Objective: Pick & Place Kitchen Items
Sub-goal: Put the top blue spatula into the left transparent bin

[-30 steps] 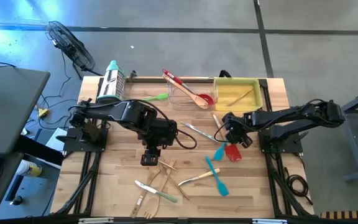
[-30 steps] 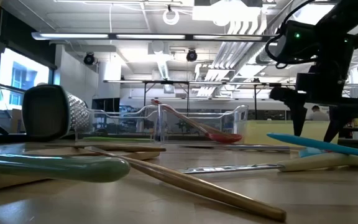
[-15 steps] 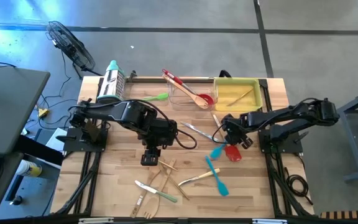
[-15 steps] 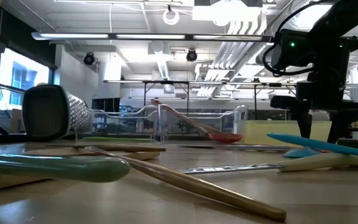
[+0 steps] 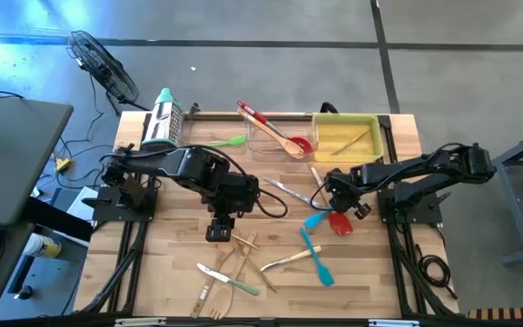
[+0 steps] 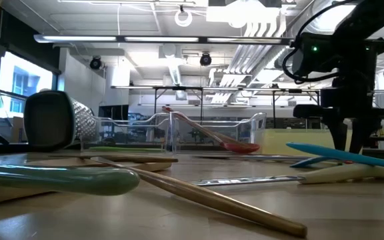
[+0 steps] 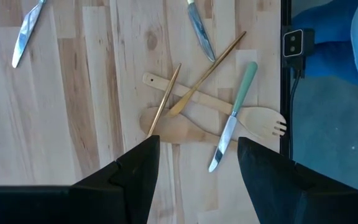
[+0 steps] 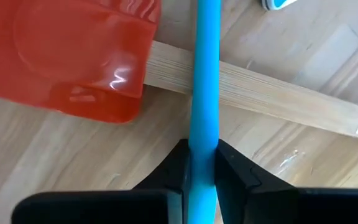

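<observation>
At right of the desk, right tool closed tight on blue spatula handle lying beside red spatula; best lifted straight up, clearing neighbours; left tool half open, empty, above wooden utensils.

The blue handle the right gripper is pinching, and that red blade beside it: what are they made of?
The blue handle looks like smooth matte silicone or plastic: even colour, no grain, soft sheen. The right gripper is shut on it. The red blade seems translucent glossy silicone, with a bright highlight and rounded edges. The stick crossing under the handle is pale wood, with visible grain, like the table.
</observation>
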Controlling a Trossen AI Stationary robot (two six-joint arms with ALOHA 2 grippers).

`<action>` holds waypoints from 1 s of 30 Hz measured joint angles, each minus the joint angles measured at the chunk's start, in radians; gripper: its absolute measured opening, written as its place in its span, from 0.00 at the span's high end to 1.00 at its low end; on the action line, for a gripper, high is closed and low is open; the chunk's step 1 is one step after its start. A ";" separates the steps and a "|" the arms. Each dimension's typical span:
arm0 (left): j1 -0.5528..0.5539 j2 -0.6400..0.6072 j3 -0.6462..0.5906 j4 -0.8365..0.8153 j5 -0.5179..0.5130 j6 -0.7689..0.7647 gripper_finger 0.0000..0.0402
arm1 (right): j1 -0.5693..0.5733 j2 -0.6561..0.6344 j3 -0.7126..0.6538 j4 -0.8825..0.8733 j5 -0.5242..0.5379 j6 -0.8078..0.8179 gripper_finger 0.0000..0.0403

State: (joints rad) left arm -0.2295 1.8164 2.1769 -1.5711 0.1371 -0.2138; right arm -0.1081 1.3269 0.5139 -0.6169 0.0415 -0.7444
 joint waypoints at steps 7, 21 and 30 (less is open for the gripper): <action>0.000 0.000 0.000 0.000 -0.012 0.027 0.48 | -0.002 0.006 0.070 -0.071 0.083 0.151 0.91; 0.000 -0.041 0.000 0.000 -0.171 0.135 0.48 | 0.025 -0.020 0.248 -0.302 0.090 0.226 0.91; 0.000 -0.092 0.000 -0.001 -0.395 0.184 0.48 | 0.044 -0.057 0.443 -0.346 -0.020 0.244 0.91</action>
State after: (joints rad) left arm -0.2295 1.7248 2.1772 -1.5716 -0.2575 -0.0296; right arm -0.0642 1.2701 0.9571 -0.9626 0.0217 -0.5002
